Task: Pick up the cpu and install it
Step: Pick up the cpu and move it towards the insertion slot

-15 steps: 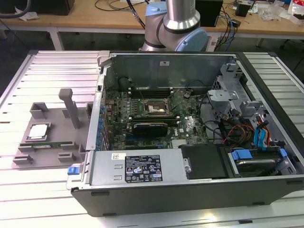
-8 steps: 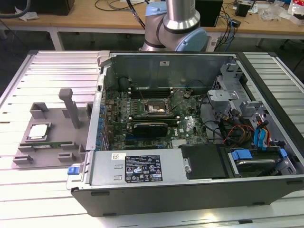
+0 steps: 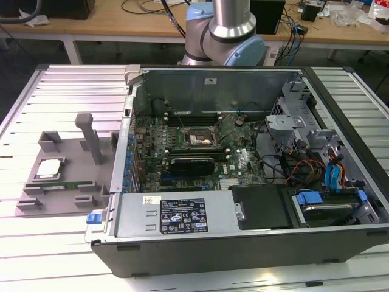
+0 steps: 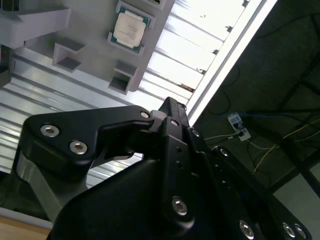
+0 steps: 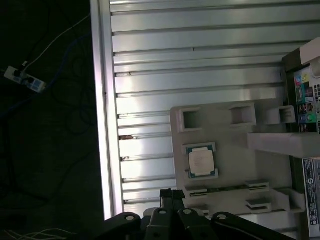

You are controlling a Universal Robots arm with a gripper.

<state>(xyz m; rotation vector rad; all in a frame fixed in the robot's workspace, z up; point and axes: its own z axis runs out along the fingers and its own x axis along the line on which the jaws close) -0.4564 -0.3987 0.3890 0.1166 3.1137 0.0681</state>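
Observation:
The cpu (image 3: 48,168) is a small square chip with a silver top. It lies flat in a recess of the grey holder plate (image 3: 73,152), at the exterior view's left, beside the open computer case. Both wrist views look down on the cpu (image 4: 130,29) (image 5: 202,161) from well above. My gripper (image 5: 170,192) is black, its fingertips (image 4: 170,102) meet with nothing between them, and it hangs high over the slatted table near the holder. The motherboard socket (image 3: 197,139), a dark square with a metal frame, sits inside the case.
A grey post (image 3: 90,137) stands upright on the holder plate, and a green memory stick (image 3: 64,185) lies along its near edge. The case walls (image 3: 130,121), drive bays (image 3: 325,201) and cables (image 3: 304,167) surround the motherboard. The table edge (image 5: 102,125) drops to a dark floor.

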